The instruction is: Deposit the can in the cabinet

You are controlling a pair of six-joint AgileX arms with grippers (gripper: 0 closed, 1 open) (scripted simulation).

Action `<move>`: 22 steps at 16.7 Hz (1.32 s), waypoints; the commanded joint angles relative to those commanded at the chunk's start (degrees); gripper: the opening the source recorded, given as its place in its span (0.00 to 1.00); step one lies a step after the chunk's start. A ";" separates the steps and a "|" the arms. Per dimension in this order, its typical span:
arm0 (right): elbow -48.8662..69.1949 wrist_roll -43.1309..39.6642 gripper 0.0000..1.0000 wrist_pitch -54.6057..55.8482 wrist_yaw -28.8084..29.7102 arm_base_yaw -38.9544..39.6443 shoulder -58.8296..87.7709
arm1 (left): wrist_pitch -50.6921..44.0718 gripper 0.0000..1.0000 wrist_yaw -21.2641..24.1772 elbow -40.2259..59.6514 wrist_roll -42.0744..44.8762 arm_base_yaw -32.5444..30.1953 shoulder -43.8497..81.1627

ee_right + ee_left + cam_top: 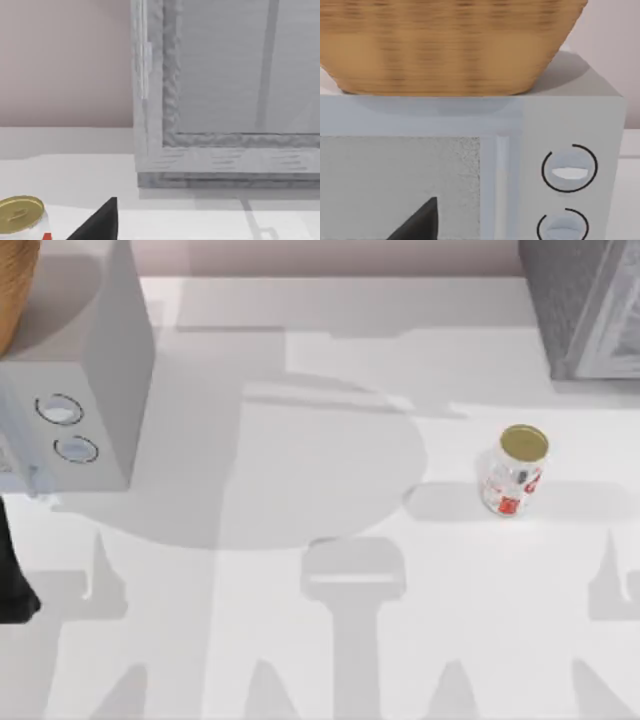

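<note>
The can (515,470) stands upright on the white table at the right, silvery-white with red markings and a gold top. The cabinet (585,305), dark grey and speckled, fills the far right corner, well behind the can. In the right wrist view a dark part of my right gripper (100,225) shows low down, the can (20,215) is close beside it, and the cabinet's paler framed front panel (235,75) is shut and faces the camera. My left gripper (420,225) hangs in front of the light grey box.
A smooth light grey box (75,390) with two round rings stands at the far left, with a wicker basket (12,290) on top. A dark part of my left arm (10,580) sits at the table's left edge. Arm shadows fall across the white tabletop (330,660).
</note>
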 joint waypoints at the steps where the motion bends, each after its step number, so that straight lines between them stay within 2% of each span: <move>1: 0.00 0.00 1.00 0.00 0.00 0.00 0.00 | 0.00 1.00 0.00 0.00 0.00 0.00 0.00; 5: 0.65 0.27 1.00 2.72 1.29 0.71 3.37 | 0.00 1.00 0.00 0.00 0.00 0.00 0.00; 9: 2.70 1.00 1.00 12.12 5.33 3.57 15.35 | 0.00 1.00 0.00 0.00 0.00 0.00 0.00; 14: 6.58 2.04 1.00 30.55 12.67 9.85 39.16 | 0.00 1.00 0.00 0.00 0.00 0.00 0.00; 22: 14.09 3.60 1.00 66.75 25.95 22.96 85.95 | 0.00 1.00 0.00 0.00 0.00 0.00 0.00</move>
